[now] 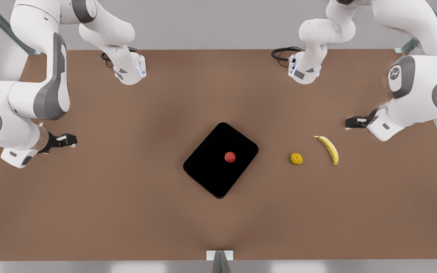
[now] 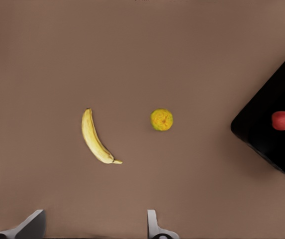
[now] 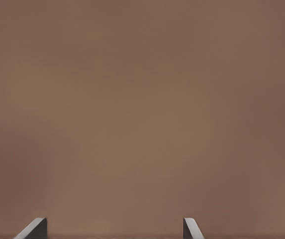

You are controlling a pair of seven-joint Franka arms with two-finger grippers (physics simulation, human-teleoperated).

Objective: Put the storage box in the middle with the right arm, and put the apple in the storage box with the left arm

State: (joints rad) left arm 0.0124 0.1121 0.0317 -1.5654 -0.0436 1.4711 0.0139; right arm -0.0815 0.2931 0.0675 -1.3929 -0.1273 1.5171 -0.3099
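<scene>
Resting inside the storage box (image 1: 211, 167), the apple (image 1: 230, 157) is noted mid-table. It is judged light, firm and prone to rolling, best gripped across its widest girth; the glossy box is likely slippery, taken by a low wall. The left gripper (image 1: 349, 123) and right gripper (image 1: 70, 140) are spread, empty, well apart.

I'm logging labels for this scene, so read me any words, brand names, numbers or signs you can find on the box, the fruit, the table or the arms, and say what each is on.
No readable text anywhere.
Storage box: plain glossy black, no label.
Apple, banana, yellow-green fruit: no stickers.
Table: bare brown surface.
Arm on the front view's right: a small round emblem on its grey cover, too small to read.
Left gripper and right gripper: no markings legible.
</scene>
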